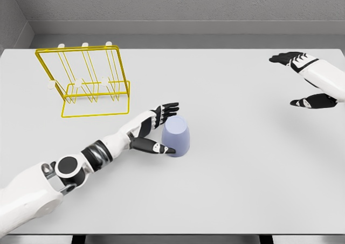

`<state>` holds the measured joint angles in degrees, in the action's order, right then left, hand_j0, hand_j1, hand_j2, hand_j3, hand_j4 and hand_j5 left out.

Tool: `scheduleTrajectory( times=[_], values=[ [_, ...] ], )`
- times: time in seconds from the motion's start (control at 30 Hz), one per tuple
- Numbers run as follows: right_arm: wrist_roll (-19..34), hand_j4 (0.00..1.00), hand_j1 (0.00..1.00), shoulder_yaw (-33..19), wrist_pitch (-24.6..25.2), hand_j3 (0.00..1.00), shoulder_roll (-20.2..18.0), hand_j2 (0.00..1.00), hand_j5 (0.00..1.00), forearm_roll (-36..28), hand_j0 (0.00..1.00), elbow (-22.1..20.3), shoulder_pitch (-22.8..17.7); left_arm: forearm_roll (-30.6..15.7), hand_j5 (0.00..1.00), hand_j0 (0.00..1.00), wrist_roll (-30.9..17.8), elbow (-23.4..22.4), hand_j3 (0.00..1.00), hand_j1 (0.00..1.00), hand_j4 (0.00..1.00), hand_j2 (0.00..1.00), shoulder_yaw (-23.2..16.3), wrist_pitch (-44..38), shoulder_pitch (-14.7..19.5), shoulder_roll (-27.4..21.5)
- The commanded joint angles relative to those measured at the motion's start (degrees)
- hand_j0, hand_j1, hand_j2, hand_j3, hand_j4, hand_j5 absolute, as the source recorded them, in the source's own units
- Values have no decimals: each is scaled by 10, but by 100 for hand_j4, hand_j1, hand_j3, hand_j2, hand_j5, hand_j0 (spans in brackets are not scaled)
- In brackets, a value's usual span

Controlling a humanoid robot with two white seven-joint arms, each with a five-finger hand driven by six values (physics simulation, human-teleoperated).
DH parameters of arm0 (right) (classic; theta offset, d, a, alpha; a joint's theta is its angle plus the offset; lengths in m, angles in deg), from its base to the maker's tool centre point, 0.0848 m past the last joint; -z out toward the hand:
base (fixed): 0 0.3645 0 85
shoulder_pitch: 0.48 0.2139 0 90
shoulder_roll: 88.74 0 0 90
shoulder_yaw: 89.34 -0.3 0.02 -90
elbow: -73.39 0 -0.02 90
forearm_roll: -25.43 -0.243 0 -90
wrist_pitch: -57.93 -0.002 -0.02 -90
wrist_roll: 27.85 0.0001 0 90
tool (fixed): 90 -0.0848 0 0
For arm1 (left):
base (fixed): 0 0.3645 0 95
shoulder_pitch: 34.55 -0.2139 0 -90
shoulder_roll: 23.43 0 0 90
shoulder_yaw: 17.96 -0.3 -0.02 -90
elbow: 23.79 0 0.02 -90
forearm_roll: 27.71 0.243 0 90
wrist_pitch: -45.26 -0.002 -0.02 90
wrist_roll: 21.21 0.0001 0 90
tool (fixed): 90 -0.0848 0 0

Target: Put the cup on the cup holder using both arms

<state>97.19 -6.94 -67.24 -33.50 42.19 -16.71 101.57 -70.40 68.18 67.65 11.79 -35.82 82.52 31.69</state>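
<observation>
Right, the left robot hand [155, 126] sits at the cup [177, 136] near the middle of the grey bench [242, 174], fingers spread along the cup's upper left side and the thumb reaching across its lower left edge, tip touching the base; not a closed grip, more cupped against it. Cup is pale lavender, seems upside down with the narrow end up, standing on the bench. Its left flank is partly covered by the thumb and fingers, so contact on that side is hard to read. Yellow wire cup holder [86, 82] stands at back left, well apart from the cup, with small white tipped pegs; thin wires overlap and the peg count is hard to make out. Right robot hand [302, 79] is at the far right, hovering over the bench, fingers spread and holding nothing; its arm is cut off by the frame edge, and the dark fingers show as two separate clusters above and below the white wrist. Left arm's shoulder end is cropped at bottom left.
</observation>
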Motion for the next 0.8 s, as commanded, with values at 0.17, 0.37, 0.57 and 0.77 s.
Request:
scheduleTrajectory(
  times=[0.17,0.37,0.57,0.77],
  values=[
    [0,100,100,0,2,100,0,100,100,-4,100,0,0,0,100,100,0,-4,100,100,100,100,-2,-5,0,3],
    [0,100,100,-5,2,100,0,100,100,-4,100,1,-3,-1,84,84,0,-4,84,84,84,84,-9,0,0,5],
    [0,100,100,-8,2,100,0,100,100,-4,100,0,-6,1,66,66,0,-3,66,66,66,66,-9,2,1,12],
    [0,100,100,-8,2,100,0,100,100,-4,100,0,-7,0,61,61,0,-4,61,61,61,61,-8,2,4,19]
  ],
)
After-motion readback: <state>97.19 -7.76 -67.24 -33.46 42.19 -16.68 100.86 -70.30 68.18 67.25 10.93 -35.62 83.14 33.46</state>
